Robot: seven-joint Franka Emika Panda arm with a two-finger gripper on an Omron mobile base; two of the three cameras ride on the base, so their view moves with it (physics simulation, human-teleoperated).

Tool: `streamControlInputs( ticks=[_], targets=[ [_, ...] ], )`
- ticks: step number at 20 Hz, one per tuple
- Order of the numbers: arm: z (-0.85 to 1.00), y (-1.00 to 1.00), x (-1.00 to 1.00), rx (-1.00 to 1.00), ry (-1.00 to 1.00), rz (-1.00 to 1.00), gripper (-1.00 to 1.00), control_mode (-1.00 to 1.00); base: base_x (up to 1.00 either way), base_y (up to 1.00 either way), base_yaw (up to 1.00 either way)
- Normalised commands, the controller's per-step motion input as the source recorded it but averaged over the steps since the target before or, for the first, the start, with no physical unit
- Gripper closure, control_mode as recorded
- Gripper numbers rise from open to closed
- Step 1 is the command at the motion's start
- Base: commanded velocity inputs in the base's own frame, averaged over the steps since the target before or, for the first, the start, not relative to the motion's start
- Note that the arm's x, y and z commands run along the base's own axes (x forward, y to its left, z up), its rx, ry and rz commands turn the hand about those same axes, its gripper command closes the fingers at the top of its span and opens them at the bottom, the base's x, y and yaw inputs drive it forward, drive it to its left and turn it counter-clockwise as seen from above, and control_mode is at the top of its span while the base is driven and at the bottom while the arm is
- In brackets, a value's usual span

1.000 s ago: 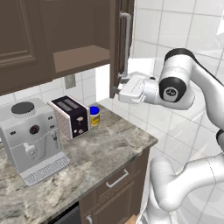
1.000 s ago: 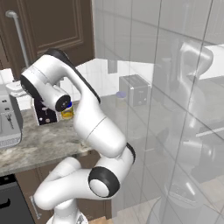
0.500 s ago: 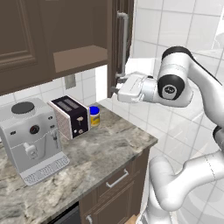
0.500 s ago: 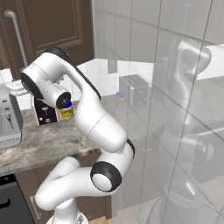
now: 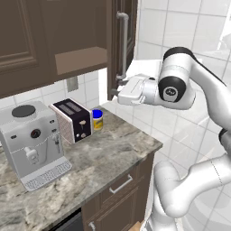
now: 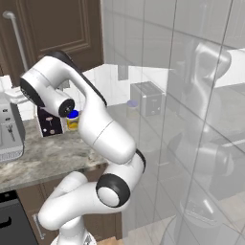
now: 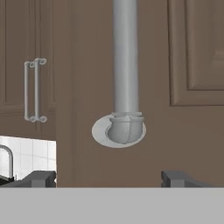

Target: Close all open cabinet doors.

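The gripper (image 7: 108, 177) was held just in front of the open cabinet door (image 5: 118, 43), near the lower end of its long silver handle (image 5: 122, 47). In the hand view the two dark fingertips (image 7: 40, 178) stood wide apart, one on each side of the handle (image 7: 126, 65) — the jaws were open and gripped nothing. The round foot of the handle, where it joins the wood, was a little above the gap between the tips.

In the left base view the door stood out from the wall cupboard, turned edge-on toward the camera, above the far right corner of the surface (image 5: 99, 158). In the right base view the same door (image 6: 52, 28) showed its recessed panel, with the handle (image 6: 18, 40) at its left side.

To the left of the open door, other upper doors (image 5: 22, 40) looked closed. In the hand view a pair of closed doors with two handles (image 7: 34, 89) side by side was seen far behind.

On the stone surface stood a grey coffee machine (image 5: 31, 140), a dark toaster (image 5: 72, 119) and — just beside the toaster — a small yellow jar with a blue lid (image 5: 97, 120).
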Motion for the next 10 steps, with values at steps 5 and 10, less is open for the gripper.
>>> streamControlInputs(
  ticks=[5,10],
  targets=[
    [0.00,0.01,0.26,0.00,0.00,0.03,-1.00,-1.00,0.00,0.00,0.00],
    [0.00,0.05,0.26,0.00,0.00,0.01,-1.00,-1.00,0.00,0.00,0.00]
  ],
)
